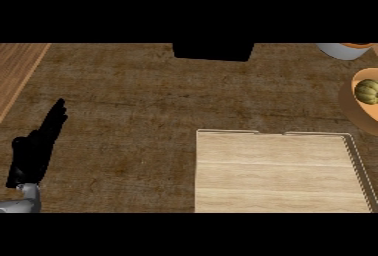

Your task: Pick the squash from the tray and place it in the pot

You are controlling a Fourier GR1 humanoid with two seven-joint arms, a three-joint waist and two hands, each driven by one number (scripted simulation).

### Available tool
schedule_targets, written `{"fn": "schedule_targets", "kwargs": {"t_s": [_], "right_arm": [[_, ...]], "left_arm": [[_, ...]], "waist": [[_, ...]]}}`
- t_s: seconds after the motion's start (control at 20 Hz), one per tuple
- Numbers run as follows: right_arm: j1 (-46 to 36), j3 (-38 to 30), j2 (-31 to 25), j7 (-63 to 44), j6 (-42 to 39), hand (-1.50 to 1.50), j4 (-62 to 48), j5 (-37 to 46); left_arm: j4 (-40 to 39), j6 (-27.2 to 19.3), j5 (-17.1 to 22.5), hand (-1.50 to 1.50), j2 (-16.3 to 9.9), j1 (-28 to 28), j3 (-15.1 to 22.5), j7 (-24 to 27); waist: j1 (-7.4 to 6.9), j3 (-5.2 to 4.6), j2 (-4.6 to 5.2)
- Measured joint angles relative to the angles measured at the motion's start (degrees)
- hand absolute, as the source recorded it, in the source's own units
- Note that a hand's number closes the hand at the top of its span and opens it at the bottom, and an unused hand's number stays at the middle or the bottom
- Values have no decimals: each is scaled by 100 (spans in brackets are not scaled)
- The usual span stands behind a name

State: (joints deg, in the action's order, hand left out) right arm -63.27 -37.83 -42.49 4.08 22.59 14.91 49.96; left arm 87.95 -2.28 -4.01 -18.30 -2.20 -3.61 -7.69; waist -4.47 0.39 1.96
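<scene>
Left hand [37, 147] rests at about eight o'clock on the brown counter [133, 100], fingers straight and holding nothing; the right hand is out of view. Squash [367, 91] already sits inside the orange pot [353, 105] at three o'clock, so the pale wooden tray [277, 172] at five o'clock carries nothing visible, which suggests placement is done.

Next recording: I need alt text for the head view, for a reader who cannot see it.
A green squash sits in an orange pot at the right edge of a brown counter, beyond a bare light wooden tray. The left robot hand rests open at lower left; the right robot hand is out of view.
</scene>
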Motion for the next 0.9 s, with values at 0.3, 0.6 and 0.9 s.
{"fn": "schedule_targets", "kwargs": {"t_s": [0.3,0.6,0.9], "right_arm": [[-57,-784,12,824,196,-150,160,-888],[9,-1143,-195,1147,-390,-150,-3,-1429],[534,-1408,-326,1576,-1033,-150,85,-2002]], "left_arm": [[-37,9,3,0,-25,37,-66,0],[-116,-25,-25,0,40,132,-117,117],[142,22,-2,0,32,390,-197,19]], "waist": [[78,-6,-37],[187,-21,-88],[312,-29,-153]]}}
